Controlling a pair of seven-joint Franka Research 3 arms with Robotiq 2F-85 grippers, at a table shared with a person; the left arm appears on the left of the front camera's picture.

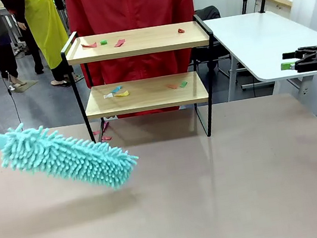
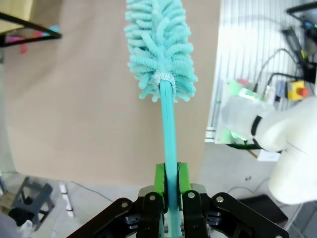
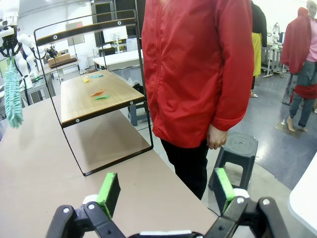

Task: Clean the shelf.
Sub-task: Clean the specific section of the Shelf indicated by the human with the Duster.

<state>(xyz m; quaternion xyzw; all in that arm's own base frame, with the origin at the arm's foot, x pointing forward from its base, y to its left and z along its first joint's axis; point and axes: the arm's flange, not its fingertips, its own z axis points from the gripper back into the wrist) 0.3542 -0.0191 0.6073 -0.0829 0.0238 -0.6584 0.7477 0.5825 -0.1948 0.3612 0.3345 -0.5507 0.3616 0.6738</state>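
The shelf [image 1: 137, 42] stands at the table's far middle, with several coloured paper scraps [image 1: 117, 92] on both wooden boards. A fluffy teal duster [image 1: 68, 157] hangs tilted over the table's left part, its handle running off the left edge. My left gripper [image 2: 168, 184] is shut on the duster's handle [image 2: 170, 129], with the head [image 2: 158, 47] pointing away. My right gripper [image 1: 289, 61] hovers open at the far right, past the table's edge, and holds nothing. In the right wrist view the right gripper [image 3: 166, 191] looks at the shelf [image 3: 99, 94] from its side.
A person in a red jacket [image 1: 129, 9] stands right behind the shelf. A few scraps [image 1: 103, 134] lie on the table under it. A black stool [image 3: 237, 148] is by the person's legs. A white table [image 1: 254, 37] stands at the back right.
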